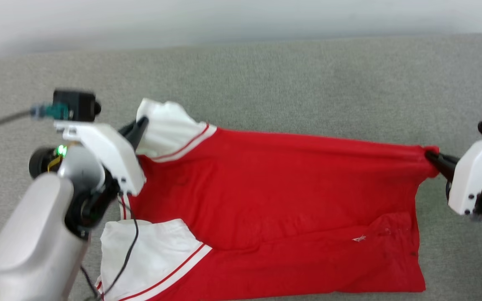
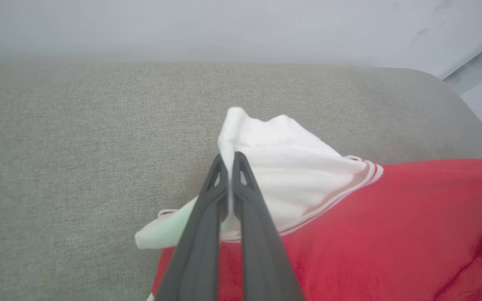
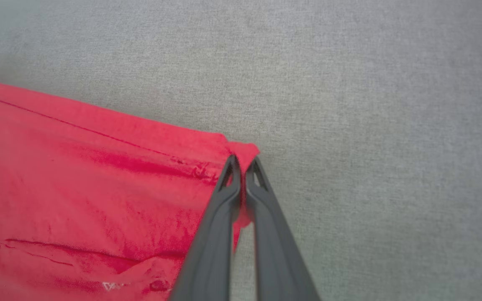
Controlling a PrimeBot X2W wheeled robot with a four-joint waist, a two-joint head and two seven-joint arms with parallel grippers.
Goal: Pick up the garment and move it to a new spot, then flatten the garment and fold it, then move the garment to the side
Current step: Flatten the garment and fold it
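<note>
The garment, a bright red T-shirt with white sleeves and red-and-white stripe trim, lies spread sideways across the grey surface. My left gripper is shut on the edge of the far white sleeve, its dark fingers pinching the cloth and lifting it a little. My right gripper is shut on the far red hem corner at the shirt's right end, with fabric squeezed between its fingers. The far edge of the shirt runs taut between the two grips. The second white sleeve lies near the bottom left.
A grey fabric-covered surface stretches wide beyond the shirt up to a pale wall. Its rounded edge shows at the right of the left wrist view. A black cable hangs from my left arm over the near sleeve.
</note>
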